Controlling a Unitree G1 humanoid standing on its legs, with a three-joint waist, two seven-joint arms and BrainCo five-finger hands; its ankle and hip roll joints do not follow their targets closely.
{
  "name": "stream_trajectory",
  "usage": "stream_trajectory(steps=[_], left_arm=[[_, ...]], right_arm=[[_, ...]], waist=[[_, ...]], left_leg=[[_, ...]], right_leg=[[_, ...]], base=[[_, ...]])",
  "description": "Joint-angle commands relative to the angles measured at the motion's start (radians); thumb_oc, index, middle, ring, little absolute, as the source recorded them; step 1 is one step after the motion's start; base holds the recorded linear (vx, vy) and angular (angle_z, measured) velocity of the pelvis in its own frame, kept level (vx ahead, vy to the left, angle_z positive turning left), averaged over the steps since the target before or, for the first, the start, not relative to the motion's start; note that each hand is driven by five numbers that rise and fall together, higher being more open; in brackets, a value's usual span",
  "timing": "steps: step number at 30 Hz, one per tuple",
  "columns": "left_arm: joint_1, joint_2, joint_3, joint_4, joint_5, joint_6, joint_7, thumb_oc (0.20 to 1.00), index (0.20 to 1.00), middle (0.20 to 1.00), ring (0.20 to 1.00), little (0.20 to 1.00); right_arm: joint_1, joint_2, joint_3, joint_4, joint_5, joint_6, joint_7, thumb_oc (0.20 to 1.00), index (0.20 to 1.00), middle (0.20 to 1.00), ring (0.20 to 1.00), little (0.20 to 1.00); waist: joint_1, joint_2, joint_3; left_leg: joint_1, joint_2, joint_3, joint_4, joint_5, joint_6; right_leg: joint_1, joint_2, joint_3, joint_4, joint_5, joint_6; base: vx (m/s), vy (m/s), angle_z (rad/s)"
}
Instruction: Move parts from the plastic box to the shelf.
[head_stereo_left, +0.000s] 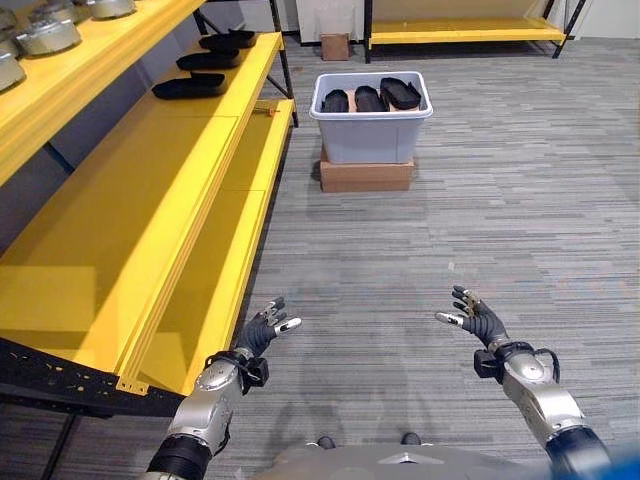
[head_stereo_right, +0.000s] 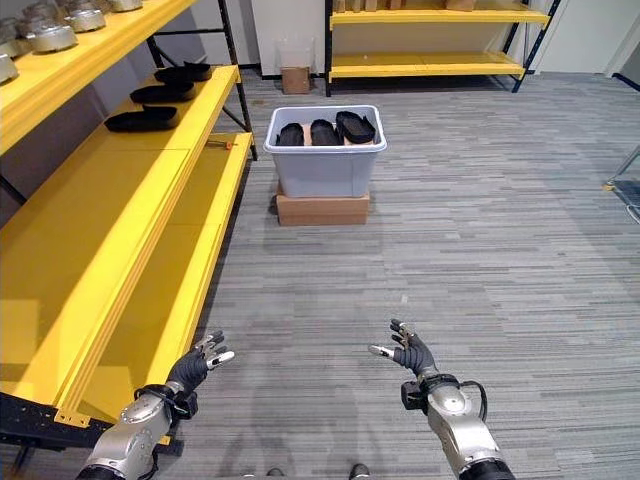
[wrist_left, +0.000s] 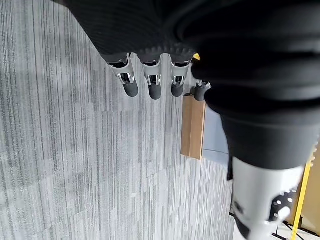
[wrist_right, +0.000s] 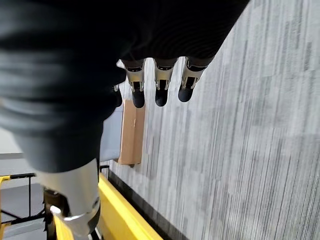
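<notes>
A pale grey plastic box (head_stereo_left: 370, 135) stands on a flat cardboard carton (head_stereo_left: 366, 174) ahead on the carpet. Three black parts (head_stereo_left: 369, 98) lie in it side by side. Three more black parts (head_stereo_left: 190, 86) lie on the far end of the yellow shelf (head_stereo_left: 130, 190) along the left. My left hand (head_stereo_left: 262, 330) hangs low near the shelf's front edge, open and empty. My right hand (head_stereo_left: 478, 316) is low on the right, open and empty. Both hands are well short of the box. In the wrist views straight fingers (wrist_left: 151, 84) and fingers (wrist_right: 161, 85) point toward the carton.
Silver metal parts (head_stereo_left: 48, 35) sit on the upper shelf level at the left. Another yellow rack (head_stereo_left: 465, 32) stands at the far wall, with a small cardboard box (head_stereo_left: 335, 46) on the floor beside it. Grey carpet (head_stereo_left: 480, 220) stretches between me and the plastic box.
</notes>
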Motion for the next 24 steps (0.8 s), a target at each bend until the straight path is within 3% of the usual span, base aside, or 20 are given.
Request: stream_trajectory(steps=[1,5,6,7,9,10,12,13,15,18,20,22,24], left_arm=[[-0.040,0.048,0.000,-0.014,-0.018,-0.033,-0.002,1.000,1.000,1.000,1.000,1.000],[-0.052,0.050,-0.010,-0.008,-0.014,-0.021,-0.034,1.000,1.000,1.000,1.000,1.000],[-0.050,0.047,-0.020,-0.014,-0.004,-0.014,-0.031,1.000,1.000,1.000,1.000,1.000],[-0.043,0.052,-0.034,-0.015,0.004,-0.017,-0.024,1.000,1.000,1.000,1.000,1.000],[-0.033,0.053,-0.040,-0.021,-0.006,-0.020,-0.042,1.000,1.000,1.000,1.000,1.000],[-0.035,0.053,-0.044,-0.030,-0.019,-0.034,-0.062,1.000,1.000,1.000,1.000,1.000],[-0.036,0.052,-0.049,-0.037,-0.031,-0.036,-0.073,1.000,1.000,1.000,1.000,1.000],[-0.038,0.051,-0.064,-0.047,-0.037,-0.042,-0.070,1.000,1.000,1.000,1.000,1.000],[-0.029,0.055,-0.081,-0.050,-0.044,-0.050,-0.055,1.000,1.000,1.000,1.000,1.000],[-0.008,0.057,-0.101,-0.056,-0.025,-0.075,-0.081,1.000,1.000,1.000,1.000,1.000],[0.005,0.052,-0.107,-0.071,-0.035,-0.077,-0.055,1.000,1.000,1.000,1.000,1.000],[0.012,0.044,-0.097,-0.072,-0.080,-0.063,-0.042,1.000,1.000,1.000,1.000,1.000],[0.017,0.022,-0.080,-0.065,-0.129,0.010,-0.041,1.000,1.000,1.000,1.000,1.000]], right_arm=[[-0.052,-0.004,-0.042,-0.016,0.031,-0.065,0.001,1.000,1.000,1.000,1.000,1.000],[-0.058,0.001,-0.042,-0.029,0.017,-0.065,-0.019,1.000,1.000,1.000,1.000,1.000],[-0.064,0.000,-0.044,-0.029,0.031,-0.069,-0.031,1.000,1.000,1.000,1.000,1.000],[-0.069,-0.003,-0.057,-0.029,0.040,-0.073,-0.043,1.000,1.000,1.000,1.000,1.000],[-0.070,-0.002,-0.062,-0.036,0.012,-0.092,-0.047,1.000,1.000,1.000,1.000,1.000],[-0.066,0.001,-0.059,-0.048,-0.012,-0.101,-0.057,1.000,1.000,1.000,1.000,1.000],[-0.064,0.003,-0.056,-0.053,-0.028,-0.106,-0.065,1.000,1.000,1.000,1.000,1.000],[-0.062,0.006,-0.050,-0.055,-0.067,-0.126,-0.087,1.000,1.000,1.000,1.000,1.000],[-0.061,0.005,-0.045,-0.051,-0.094,-0.148,-0.109,1.000,1.000,1.000,1.000,1.000],[-0.053,-0.005,-0.055,-0.047,-0.094,-0.209,-0.157,1.000,1.000,1.000,1.000,1.000],[-0.054,-0.014,-0.063,-0.051,-0.085,-0.198,-0.172,1.000,1.000,1.000,1.000,1.000],[-0.061,-0.027,-0.061,-0.047,-0.082,-0.188,-0.175,1.000,1.000,1.000,1.000,1.000],[-0.068,-0.040,-0.054,-0.040,-0.092,-0.175,-0.181,1.000,1.000,1.000,1.000,1.000]], waist=[[0.003,-0.024,-0.006],[0.002,-0.025,0.030],[0.009,-0.019,0.043],[0.011,-0.017,0.057],[-0.008,-0.028,0.070],[-0.016,-0.040,0.074],[-0.021,-0.046,0.077],[-0.027,-0.058,0.084],[-0.027,-0.055,0.091],[-0.037,-0.068,0.089],[-0.034,-0.061,0.075],[-0.029,-0.053,0.060],[-0.022,-0.050,0.042]], left_leg=[[-0.018,-0.028,-0.035,0.026,-0.018,0.004],[-0.020,-0.049,-0.036,0.045,-0.033,0.037],[-0.013,-0.056,-0.028,0.042,-0.038,0.048],[-0.005,-0.064,-0.034,0.039,-0.046,0.054],[0.004,-0.069,-0.061,0.054,-0.068,0.046],[-0.008,-0.072,-0.059,0.068,-0.065,0.046],[-0.006,-0.075,-0.066,0.073,-0.073,0.045],[0.007,-0.084,-0.081,0.076,-0.095,0.045],[0.035,-0.070,-0.099,0.077,-0.123,0.037],[0.017,-0.059,-0.108,0.129,-0.128,0.043],[0.011,-0.040,-0.093,0.182,-0.160,0.037],[0.014,-0.025,-0.074,0.212,-0.182,0.027],[0.005,-0.003,-0.047,0.261,-0.186,0.011]], right_leg=[[-0.045,-0.053,-0.002,0.156,-0.032,0.073],[-0.149,-0.077,-0.029,0.410,-0.002,0.109],[-0.213,-0.125,-0.060,0.545,0.037,0.133],[-0.261,-0.152,-0.062,0.597,0.075,0.143],[-0.275,-0.113,-0.021,0.435,0.098,0.143],[-0.284,-0.107,-0.012,0.339,0.149,0.139],[-0.287,-0.107,0.000,0.294,0.173,0.148],[-0.299,-0.125,0.017,0.195,0.246,0.171],[-0.316,-0.140,0.020,0.116,0.282,0.196],[-0.298,-0.133,0.047,0.100,0.240,0.170],[-0.267,-0.118,0.019,0.133,0.176,0.150],[-0.251,-0.108,-0.017,0.169,0.122,0.124],[-0.225,-0.095,-0.048,0.188,0.073,0.087]], base=[[0.01,0.109,-0.02],[0.00,0.186,-0.02],[0.02,0.198,-0.09],[0.11,0.081,-0.11],[0.15,-0.127,-0.04],[0.11,-0.165,0.15],[0.15,-0.140,0.20],[0.32,-0.164,0.19],[0.42,-0.199,0.34],[0.45,-0.313,0.22],[0.42,-0.241,0.57],[0.34,-0.179,0.32],[0.38,-0.207,0.03]])
